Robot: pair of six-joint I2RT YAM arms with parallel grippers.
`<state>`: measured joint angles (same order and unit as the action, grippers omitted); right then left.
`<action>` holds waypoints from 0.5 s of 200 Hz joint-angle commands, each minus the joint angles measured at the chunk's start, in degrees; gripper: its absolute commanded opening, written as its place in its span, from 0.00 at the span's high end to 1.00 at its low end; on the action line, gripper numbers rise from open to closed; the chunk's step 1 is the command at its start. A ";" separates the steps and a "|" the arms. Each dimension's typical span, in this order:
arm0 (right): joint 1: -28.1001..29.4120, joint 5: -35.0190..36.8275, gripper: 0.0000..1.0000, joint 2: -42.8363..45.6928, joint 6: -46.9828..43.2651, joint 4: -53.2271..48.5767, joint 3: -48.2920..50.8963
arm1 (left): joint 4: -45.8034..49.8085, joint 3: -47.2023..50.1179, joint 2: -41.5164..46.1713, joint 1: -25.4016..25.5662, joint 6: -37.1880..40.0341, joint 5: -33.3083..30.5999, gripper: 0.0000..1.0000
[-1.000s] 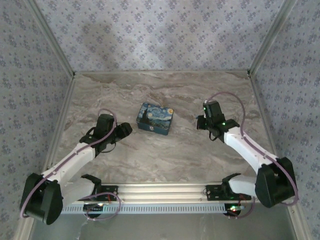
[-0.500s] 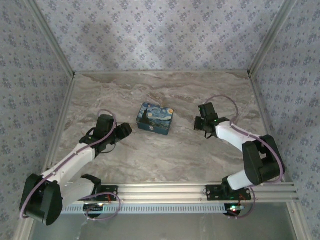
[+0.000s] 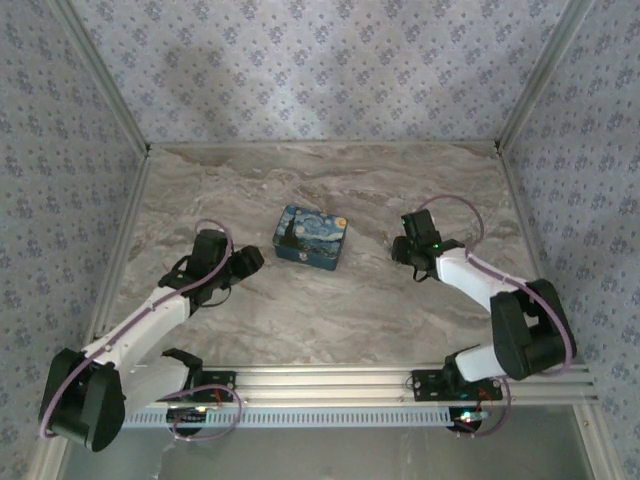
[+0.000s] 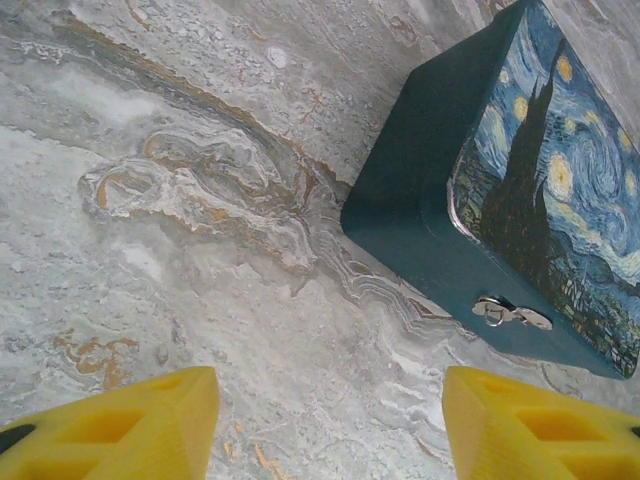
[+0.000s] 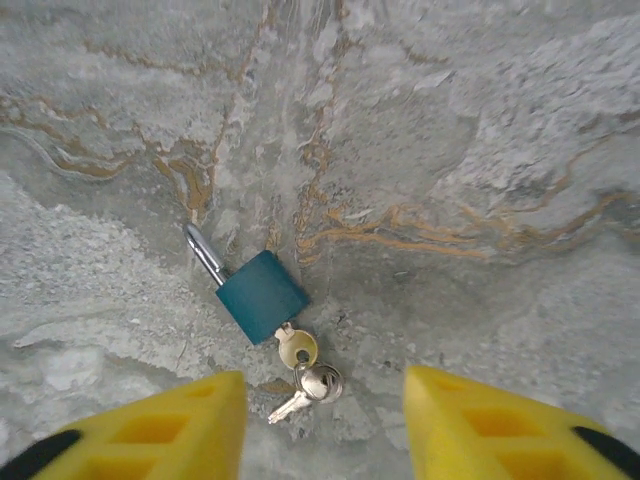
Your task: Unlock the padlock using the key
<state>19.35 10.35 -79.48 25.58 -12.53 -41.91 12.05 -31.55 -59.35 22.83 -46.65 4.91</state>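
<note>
Right hand (image 5: 325, 420) newly apart above teal padlock (image 5: 260, 295) — key (image 5: 297, 349) at its base — left hand (image 4: 330, 420) apart near tin (image 4: 420, 190)

You see your left gripper (image 4: 330, 425) with its two yellow fingers (image 4: 140, 435) standing wide apart at the near edge of the view, nothing between them but bare marble tabletop (image 4: 200, 200). Beyond them and off to the right sits a dark teal tin box (image 4: 430, 200) with a starry night painting on its lid, resting flat on the marble and clear of both fingers. A small silver latch (image 4: 510, 313) lies on the box's near side wall, just under the lid's edge.
</note>
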 commanded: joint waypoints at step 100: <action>-1.40 21.07 0.00 6.52 -4.46 -4.92 -8.80 | 5.89 -14.70 -5.74 -7.92 26.32 -16.81 0.00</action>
<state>18.65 19.90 -72.75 23.24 -19.18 -49.34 19.31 -44.86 -64.60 17.45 -32.73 -5.72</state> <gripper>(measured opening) 0.997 0.997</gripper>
